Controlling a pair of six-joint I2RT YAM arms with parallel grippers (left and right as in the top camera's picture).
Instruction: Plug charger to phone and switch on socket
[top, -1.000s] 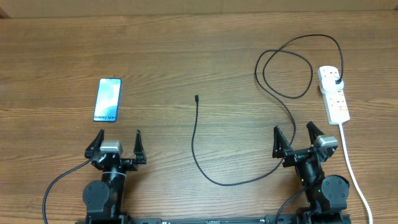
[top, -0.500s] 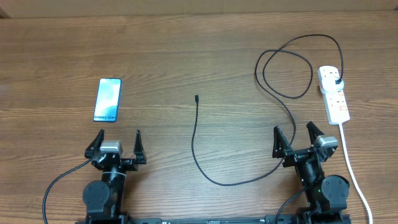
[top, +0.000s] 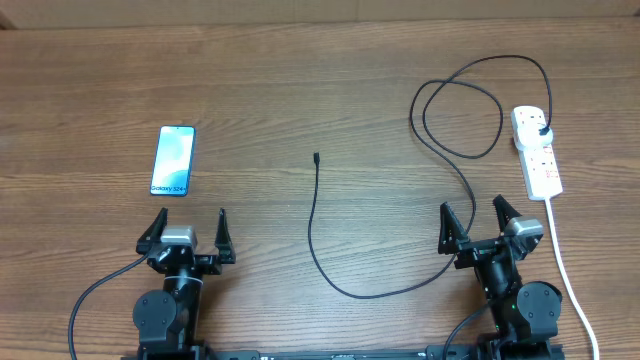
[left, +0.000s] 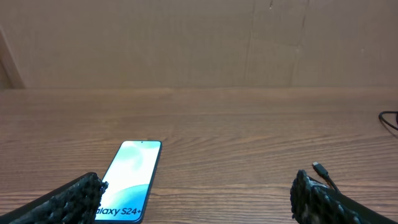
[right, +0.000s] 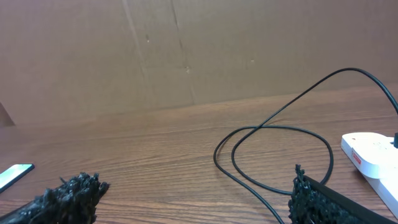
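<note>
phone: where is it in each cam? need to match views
Overhead: phone lies left of centre, screen up.
Left wrist: phone at the lower left, its text end cut off by the bottom edge.
Right wrist: only a sliver at the far left edge.
Shared landmark: the charger, to the phone's right in all three.

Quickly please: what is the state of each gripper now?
Left gripper: open, holding nothing.
Right gripper: open, holding nothing.

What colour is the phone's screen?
Light blue; the phone shows best in the left wrist view.
</note>
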